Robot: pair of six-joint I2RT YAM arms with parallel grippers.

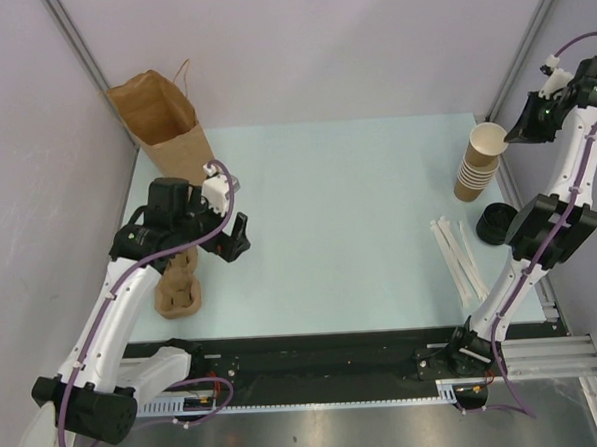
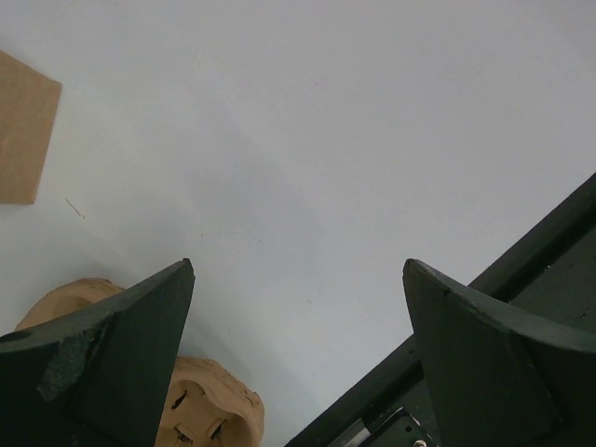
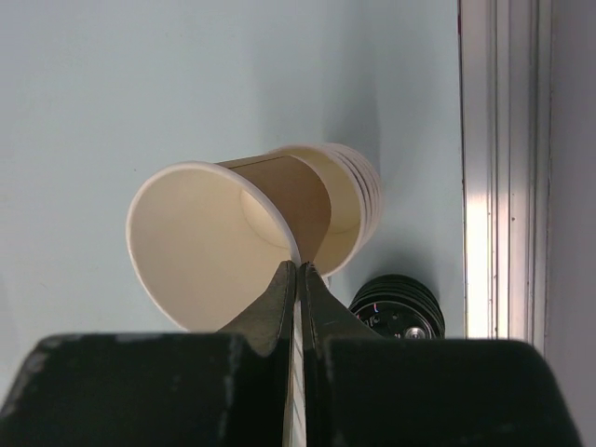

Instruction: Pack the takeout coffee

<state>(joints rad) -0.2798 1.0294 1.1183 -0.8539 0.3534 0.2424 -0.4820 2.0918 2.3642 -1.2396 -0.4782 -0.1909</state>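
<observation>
The top camera is overlooking the whole desk (image 1: 338,211); the right wrist camera is peering closely down at the cups (image 1: 476,169), both showing them.

Left jaws gape; right jaws pinch shut.

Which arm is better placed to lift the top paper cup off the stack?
Right. The right gripper is shut on the rim of the top cup, tilted from the stack. The left gripper hangs open across the table, by the cup carrier.
</observation>
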